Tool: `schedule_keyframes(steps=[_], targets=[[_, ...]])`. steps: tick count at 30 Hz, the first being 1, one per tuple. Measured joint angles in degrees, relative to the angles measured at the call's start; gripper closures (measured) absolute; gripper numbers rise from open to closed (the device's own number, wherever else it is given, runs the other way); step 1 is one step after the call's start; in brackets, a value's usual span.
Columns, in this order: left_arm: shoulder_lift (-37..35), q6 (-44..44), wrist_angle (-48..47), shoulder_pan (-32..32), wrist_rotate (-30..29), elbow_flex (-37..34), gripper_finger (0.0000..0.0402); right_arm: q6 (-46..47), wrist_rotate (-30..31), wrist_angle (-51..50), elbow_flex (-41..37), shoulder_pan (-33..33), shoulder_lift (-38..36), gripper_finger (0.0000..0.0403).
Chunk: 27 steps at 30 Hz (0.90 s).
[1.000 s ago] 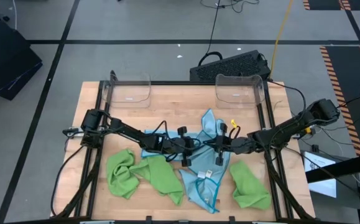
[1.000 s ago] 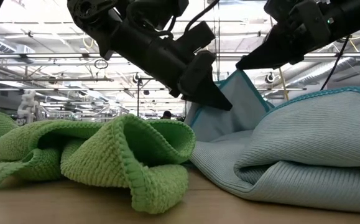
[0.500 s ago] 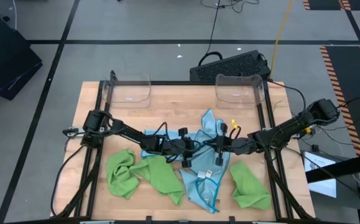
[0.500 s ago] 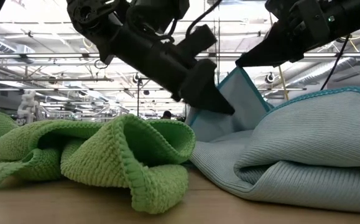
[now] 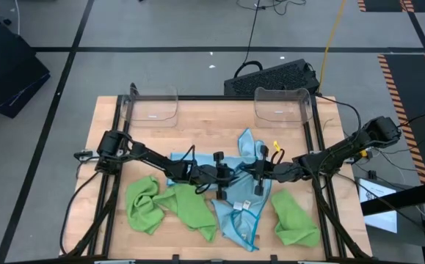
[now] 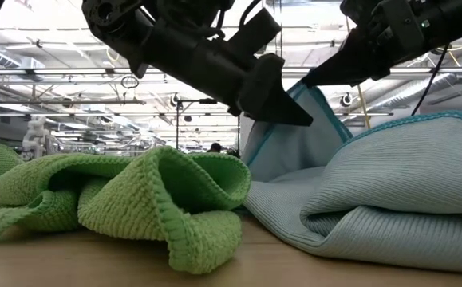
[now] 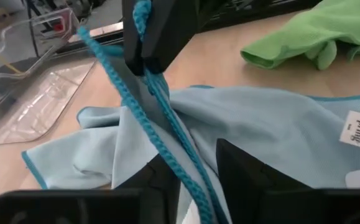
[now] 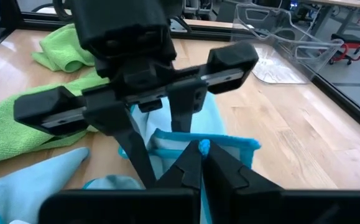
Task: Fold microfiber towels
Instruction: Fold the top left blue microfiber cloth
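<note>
Wood-topped, my table (image 5: 197,117) carries two clear plastic bins (image 5: 153,108) at its far edge and a scatter of microfiber towels toward the near side. Lime green towels (image 5: 169,207) lie crumpled on the left, another green one (image 5: 294,218) sits folded at the right, and the light blue towel (image 5: 241,209) I am working lies in the middle, between my two arms.

Seen from above, that blue towel runs long from the far side of the table toward the near edge, its white label up and its teal-edged near corner pointing at the front rim. One far corner is lifted off the wood.

My right gripper (image 8: 199,163) is clamped shut on that raised teal hem. My left gripper (image 7: 192,171) meets it just beside, its fingers narrowly parted with the hem running between them; whether they truly pinch it I cannot tell.

To do this step well, I judge I should get the left grip firm on the same edge, then draw the two grippers apart along the hem until it is taut. Only then should I carry it across the towel's length, keeping both corners level so the fold lands square and clear of the green cloths.
</note>
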Motion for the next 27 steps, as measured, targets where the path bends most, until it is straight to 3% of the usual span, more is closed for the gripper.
schedule_keyframes(steps=[8,17,27], targets=[[0.0,0.3,-1.4,-0.1,0.4,0.0,0.0351,-0.5,0.1,0.5,0.0,0.0,0.0,0.0401],[0.0,1.3,-1.8,-0.1,0.4,0.0,0.0301,-2.3,0.5,2.7,0.0,0.0,0.0,0.04],[0.7,1.4,-1.5,0.1,0.4,0.1,0.0296,-2.2,1.7,2.7,0.0,0.0,0.0,0.0399]])
